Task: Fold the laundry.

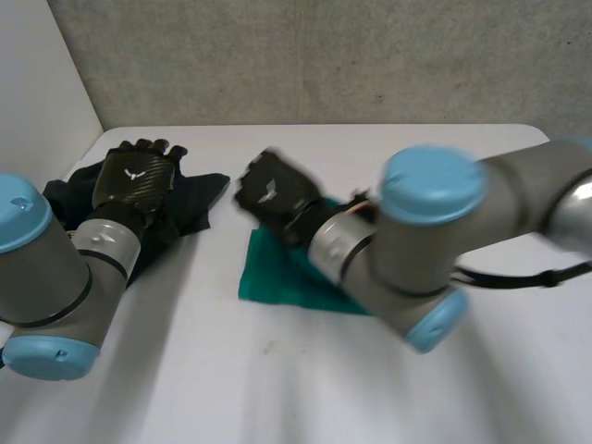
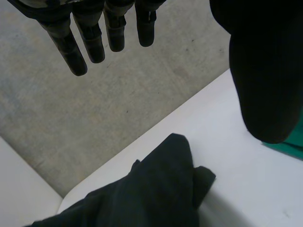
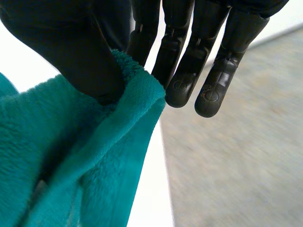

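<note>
Our right hand grasps the teal cloth. In its wrist view the thumb presses a raised fold of the plush edge against the fingers, which are nearly straight. From the head view we place this hand at the cloth's far edge. The rest of the cloth lies on the white bench near its middle, partly hidden by our right arm.

Our left hand is released. Its wrist view shows straight, spread fingers and the thumb set apart, with nothing between them. Its palm is over the black cloth, which lies crumpled at the bench's far left corner. The palm does not touch it. A bare strip of bench separates the 2 cloths.

Each hand carries 1 small white mark on its back, too small for us to read. A grey wall stands behind the bench.
</note>
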Controlling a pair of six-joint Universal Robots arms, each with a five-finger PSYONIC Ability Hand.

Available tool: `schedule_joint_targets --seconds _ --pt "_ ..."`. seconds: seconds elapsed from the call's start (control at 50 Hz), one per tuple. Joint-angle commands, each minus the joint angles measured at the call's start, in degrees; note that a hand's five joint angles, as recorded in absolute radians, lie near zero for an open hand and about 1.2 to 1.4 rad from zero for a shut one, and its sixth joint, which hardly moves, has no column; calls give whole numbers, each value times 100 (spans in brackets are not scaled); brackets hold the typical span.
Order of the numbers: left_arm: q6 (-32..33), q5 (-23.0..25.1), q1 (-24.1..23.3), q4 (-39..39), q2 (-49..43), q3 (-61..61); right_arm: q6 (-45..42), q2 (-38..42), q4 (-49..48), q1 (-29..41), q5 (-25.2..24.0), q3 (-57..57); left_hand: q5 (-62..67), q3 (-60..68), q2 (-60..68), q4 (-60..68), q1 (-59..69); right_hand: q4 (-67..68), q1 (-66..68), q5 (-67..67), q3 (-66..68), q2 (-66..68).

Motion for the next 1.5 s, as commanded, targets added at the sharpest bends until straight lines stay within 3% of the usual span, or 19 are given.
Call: schedule_joint_targets --seconds 0.02,0.06,0.16,0.22,0.34,0.46,0.64,0.76,0.84,0.86,0.94,1.02,1.12,1.34,1.38,1.42,1.5 --pt "-109 18 89 -3 -15 -130 54 1183 437 472 -78 -744 -275 -220 -166 -176 -77 -4384 -3186 -4228 -4376 -4308" --pt "-100 27 63 -3 -33 -122 115 1139 534 455 -60 -753 -270 -216 -162 -171 -73 -5847 -4649 -5691 -5840 -5771" --pt "-109 123 -51 14 -42 36 852 780 763 341 300 -692 -275 -220 -166 -176 -77 -5847 -4649 -5691 -5840 -5771" --pt "-118 176 -218 23 -94 185 1687 227 974 157 765 -402 -270 -216 -162 -171 -73 -5847 -4649 -5691 -5840 -5771" --pt "-214 220 -930 -3 -560 704 2979 -784 1133 -694 1109 939 -270 -216 -162 -171 -73 -5847 -4649 -5691 -5840 -5771" --pt "-232 448 -1544 -73 -1341 1099 3104 -1005 1001 -1258 986 2076 -270 -216 -162 -171 -73 -5847 -4649 -5691 -5840 -5771" --pt "-188 458 -1704 -416 -2370 1811 2823 -1049 87 -1698 986 3096 -220 -166 -111 -121 -22 -5840 -4642 -5684 -5833 -5764" --pt "-144 317 -1634 -574 -2880 2497 2656 -1014 -54 -1786 1012 3290 -103 -48 6 -4 95 -4413 -3215 -4256 -4405 -4337" --pt "-74 -262 -1450 -557 -3056 2919 2612 -979 -255 -1821 1030 3334 16 70 124 115 214 -3234 -2036 -3078 -3226 -3158" --pt "13 -576 -1284 -548 -3100 3033 2603 -979 -300 -1839 1039 3343 15 70 124 115 213 -2999 -1801 -2842 -2991 -2923" --pt "460 -1105 -1001 -539 -3066 3060 2603 -979 -449 -1892 1039 3387 -18 37 91 81 180 -2022 -824 -1866 -2014 -1946" --pt "751 -1160 -1044 -583 -3013 2894 2568 -944 -467 -1883 1039 3387 -186 -131 -77 -87 12 -1148 50 -991 -1140 -1072" --pt "743 -1116 -1185 -583 -2890 2533 2349 -917 -467 -1909 1039 3430 -275 -220 -166 -176 -77 1151 2349 1307 1159 1227" --pt "726 -1002 -1431 -601 -2389 2058 2409 -1014 -370 -2015 1039 3518 -275 -220 -166 -176 -77 1125 2323 1282 1133 1201" --pt "726 -1001 -1440 -601 -2336 2041 2418 -1049 -362 -2015 1030 3527 -275 -220 -166 -176 -77 223 1421 379 230 299" --pt "717 -1001 -1423 -601 -2257 1979 2418 -1102 -292 -2006 1039 3554 -275 -220 -166 -176 -77 -2290 -1092 -2134 -2283 -2214" --pt "726 -1001 -1396 -601 -2116 1848 2497 -1120 -142 -1989 1030 3554 -275 -220 -166 -176 -77 -2725 -1527 -2569 -2718 -2649"
